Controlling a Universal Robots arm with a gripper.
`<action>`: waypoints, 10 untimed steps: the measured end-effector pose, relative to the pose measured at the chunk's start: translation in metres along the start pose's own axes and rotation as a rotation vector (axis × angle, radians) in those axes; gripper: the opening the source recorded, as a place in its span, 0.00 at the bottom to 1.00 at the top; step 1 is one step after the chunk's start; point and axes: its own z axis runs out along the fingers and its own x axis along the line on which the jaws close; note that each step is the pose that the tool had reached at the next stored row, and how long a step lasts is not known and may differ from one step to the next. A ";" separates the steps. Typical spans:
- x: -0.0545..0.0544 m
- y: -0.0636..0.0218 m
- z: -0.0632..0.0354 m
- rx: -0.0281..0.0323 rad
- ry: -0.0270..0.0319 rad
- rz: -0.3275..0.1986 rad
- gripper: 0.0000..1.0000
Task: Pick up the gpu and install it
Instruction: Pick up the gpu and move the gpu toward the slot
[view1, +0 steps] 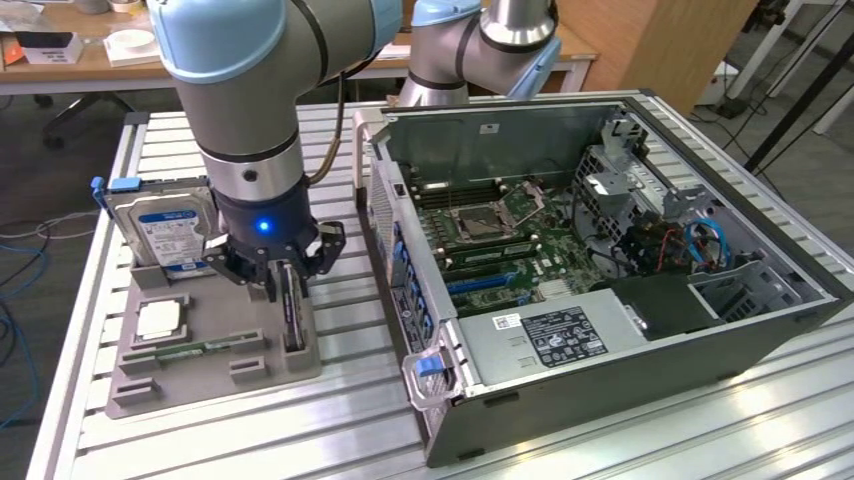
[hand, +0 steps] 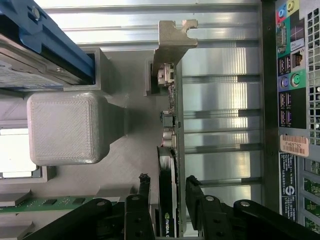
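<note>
The gpu (view1: 292, 318) is a thin dark card standing on edge in a slot of the grey holder (view1: 200, 378) at the exterior view's left. My gripper (view1: 286, 290) has come straight down over it, one black finger on each side of the card. In the wrist view the gpu (hand: 172, 115) runs away from me, its silver bracket (hand: 172, 42) at the far end. My gripper (hand: 168, 182) is part open around its near end, with the fingers (hand: 194, 189) close to both faces. The card still sits in its slot.
The silver hard drive (view1: 160, 228) with blue rails stands in the holder just beside the gripper. A processor (view1: 158, 320) and a green memory stick (view1: 203, 350) lie there too. The open computer case (view1: 601, 420) with its motherboard (view1: 494, 240) stands at the exterior view's right.
</note>
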 end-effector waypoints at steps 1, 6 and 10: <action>0.000 0.0000 0.0000 0.0000 0.0000 0.000 0.42; 0.000 0.0000 0.0000 0.0000 0.0000 0.000 0.33; 0.000 0.0000 0.0000 0.0000 0.0000 0.000 0.33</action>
